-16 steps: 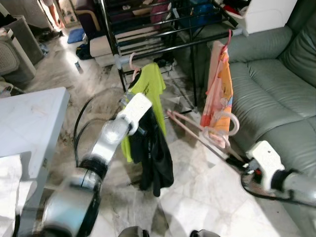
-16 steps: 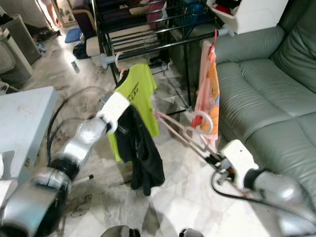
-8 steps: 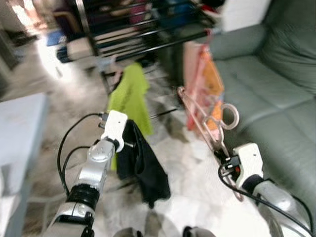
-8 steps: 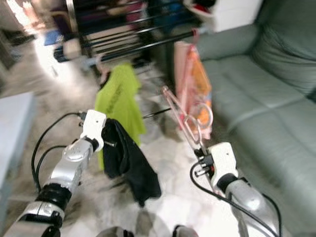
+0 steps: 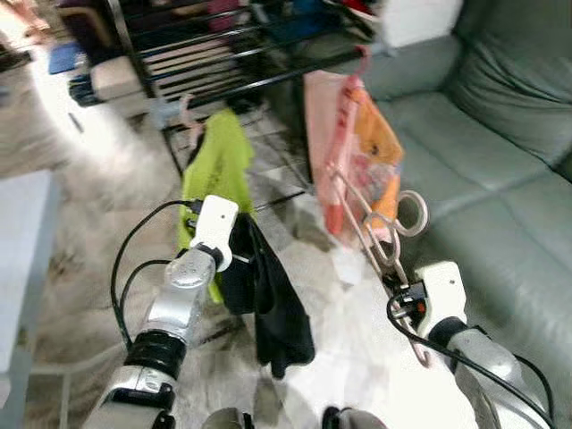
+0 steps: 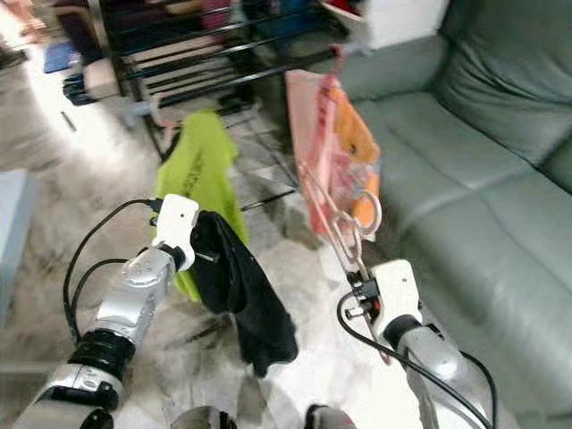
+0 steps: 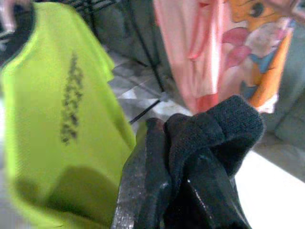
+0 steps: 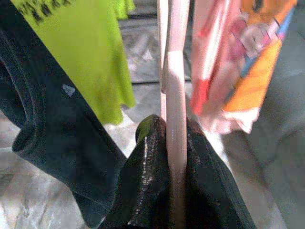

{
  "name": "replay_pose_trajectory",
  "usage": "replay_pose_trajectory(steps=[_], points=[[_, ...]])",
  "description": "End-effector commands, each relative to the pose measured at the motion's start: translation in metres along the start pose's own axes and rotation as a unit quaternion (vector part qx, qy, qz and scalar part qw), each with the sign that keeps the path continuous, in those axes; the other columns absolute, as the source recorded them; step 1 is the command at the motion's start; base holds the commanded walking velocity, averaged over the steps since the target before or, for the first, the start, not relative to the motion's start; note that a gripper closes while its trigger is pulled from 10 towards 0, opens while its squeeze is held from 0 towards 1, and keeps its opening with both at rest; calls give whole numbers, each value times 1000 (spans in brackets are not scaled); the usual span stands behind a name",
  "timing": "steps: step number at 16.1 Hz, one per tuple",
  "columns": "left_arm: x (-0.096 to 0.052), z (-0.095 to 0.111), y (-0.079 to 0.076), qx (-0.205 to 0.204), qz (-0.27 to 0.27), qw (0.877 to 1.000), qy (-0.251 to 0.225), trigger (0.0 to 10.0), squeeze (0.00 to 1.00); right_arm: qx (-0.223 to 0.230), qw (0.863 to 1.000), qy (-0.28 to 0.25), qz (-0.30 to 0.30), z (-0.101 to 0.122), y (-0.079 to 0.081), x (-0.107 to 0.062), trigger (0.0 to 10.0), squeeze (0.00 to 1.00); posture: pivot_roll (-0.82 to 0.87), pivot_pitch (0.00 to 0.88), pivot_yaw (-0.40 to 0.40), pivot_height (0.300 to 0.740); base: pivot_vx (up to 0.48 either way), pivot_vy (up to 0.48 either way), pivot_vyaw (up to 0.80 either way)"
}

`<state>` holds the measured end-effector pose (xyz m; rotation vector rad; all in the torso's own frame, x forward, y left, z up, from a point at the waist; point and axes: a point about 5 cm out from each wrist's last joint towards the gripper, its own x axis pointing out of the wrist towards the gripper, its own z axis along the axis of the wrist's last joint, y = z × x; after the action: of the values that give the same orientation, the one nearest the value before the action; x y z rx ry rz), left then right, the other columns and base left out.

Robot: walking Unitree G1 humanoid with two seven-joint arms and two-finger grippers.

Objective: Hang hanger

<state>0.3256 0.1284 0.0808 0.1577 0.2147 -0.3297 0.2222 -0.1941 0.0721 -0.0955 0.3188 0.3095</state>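
Right gripper (image 8: pixel 175 157) clamped on pink hanger (image 5: pixel 371 223), left gripper (image 7: pixel 181 176) gripping black garment (image 5: pixel 268 295); hanger prob. not yet on far rack (image 5: pixel 223 63).

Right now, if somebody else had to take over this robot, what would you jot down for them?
Left gripper: shut on a black garment, held up beside the lime-green shirt on the drying rack.
Right gripper: shut on an empty pink hanger, hook end up, in front of the pink-and-orange garment.
Done: both items picked up.
Left: the black garment is not on the hanger, and the hanger is not yet on the rack.
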Motion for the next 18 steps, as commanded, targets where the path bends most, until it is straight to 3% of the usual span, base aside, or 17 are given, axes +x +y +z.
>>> replay_pose_trajectory(steps=[1, 6, 14, 18], points=[[1, 15, 1, 4, -2, 1000, -29, 10000, 0, 3, 1000, 6, -7, -2, -3, -1, 10000, 0, -107, 0, 68, 740, 0, -375, 0], [0, 13, -1, 5, -6, 1000, -21, 10000, 0, 0, 1000, 10, -7, -3, -3, 0, 10000, 0, -106, 0, 65, 740, 0, -346, 0], [1, 20, -1, -11, -18, 999, -33, 10000, 0, 0, 1000, 10, -6, -3, -1, 2, 10000, 0, -109, 0, 70, 740, 0, 0, 0], [2, 23, -4, -11, -33, 999, -39, 10000, 0, 0, 1000, 10, -6, -3, 0, 3, 10000, 0, -109, 0, 70, 740, 0, 129, -706]])
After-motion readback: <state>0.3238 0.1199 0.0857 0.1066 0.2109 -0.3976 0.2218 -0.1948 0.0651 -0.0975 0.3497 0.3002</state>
